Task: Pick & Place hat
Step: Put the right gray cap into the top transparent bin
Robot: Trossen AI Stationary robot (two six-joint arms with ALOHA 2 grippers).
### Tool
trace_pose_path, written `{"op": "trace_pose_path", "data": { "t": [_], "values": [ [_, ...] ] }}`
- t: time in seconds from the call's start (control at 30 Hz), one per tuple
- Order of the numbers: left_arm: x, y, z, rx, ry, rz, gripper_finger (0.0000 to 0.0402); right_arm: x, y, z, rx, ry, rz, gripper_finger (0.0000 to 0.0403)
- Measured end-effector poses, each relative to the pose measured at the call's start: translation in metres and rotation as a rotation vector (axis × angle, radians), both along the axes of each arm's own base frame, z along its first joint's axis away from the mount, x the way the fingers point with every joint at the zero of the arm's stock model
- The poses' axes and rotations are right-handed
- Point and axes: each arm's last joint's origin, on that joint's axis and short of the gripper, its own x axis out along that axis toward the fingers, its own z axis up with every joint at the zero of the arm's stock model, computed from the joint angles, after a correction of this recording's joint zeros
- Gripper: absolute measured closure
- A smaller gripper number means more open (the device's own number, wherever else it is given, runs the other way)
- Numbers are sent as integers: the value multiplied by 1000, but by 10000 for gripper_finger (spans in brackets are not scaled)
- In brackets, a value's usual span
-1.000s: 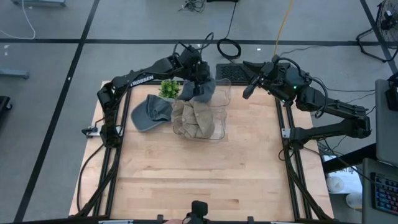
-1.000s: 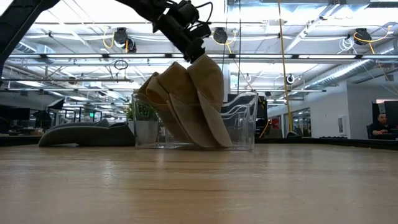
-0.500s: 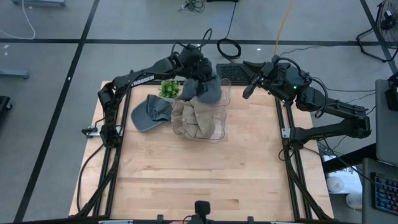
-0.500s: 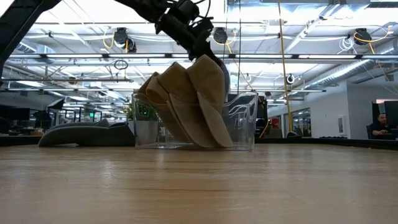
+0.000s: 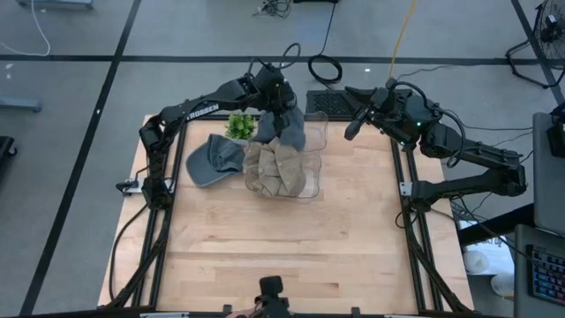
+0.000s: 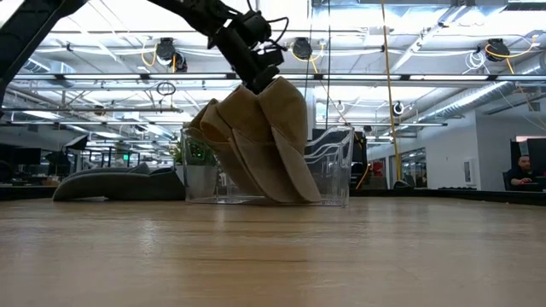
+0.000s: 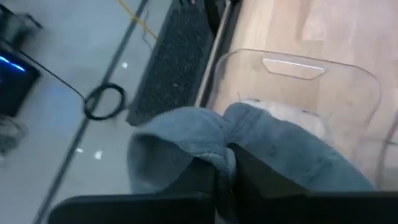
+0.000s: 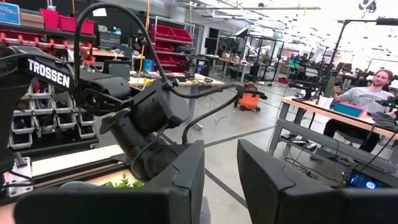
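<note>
A blue-grey hat (image 5: 294,132) hangs over the far end of a clear bin (image 5: 314,181), with my left gripper (image 5: 282,112) shut on it. The left wrist view shows the hat (image 7: 180,134) bunched just ahead of the fingers. Tan hats (image 5: 275,170) stand leaning in the bin; in the low view the tan hats (image 6: 264,141) hide the blue one. A second blue-grey cap (image 5: 214,160) lies flat on the table left of the bin. My right gripper (image 5: 353,124) waits nearly shut, raised at the far right, holding nothing. My left gripper pinches a bunched fold of the hat's cloth (image 7: 222,157) between its two fingers (image 7: 264,182). The fingers slant down from the table's far left. The hat droops slack below and ahead of them, above the bin's far end; whether it touches the bin I cannot tell.
A small green plant (image 5: 240,125) stands beside the bin's far left corner, close under my left arm. A dark mat (image 5: 328,102) lies past the far edge. The wooden table's near half (image 5: 282,256) is bare wood.
My left gripper has swung slightly toward the table's right and back again, rolling at the wrist, with the blue-grey hat still in its hold over the bin's far end. The hat has swayed with it.
</note>
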Motion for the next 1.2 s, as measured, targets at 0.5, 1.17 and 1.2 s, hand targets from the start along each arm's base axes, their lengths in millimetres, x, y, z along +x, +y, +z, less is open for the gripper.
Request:
{"op": "trace_pose_path", "data": {
  "t": [0.5, 1.17, 1.2],
  "values": [
    [-18, -23, 32, -160, -93, 121, 179, 0, 0, -3, 4, 33, -1, 321],
    [-80, -94, 122, -404, -321, -159, 162, 58, -23, -60, 133, 316, 88, 321],
    [-85, -97, 127, -395, -337, -162, 165, 62, -24, -64, 139, 330, 88, 321]
  ]
}}
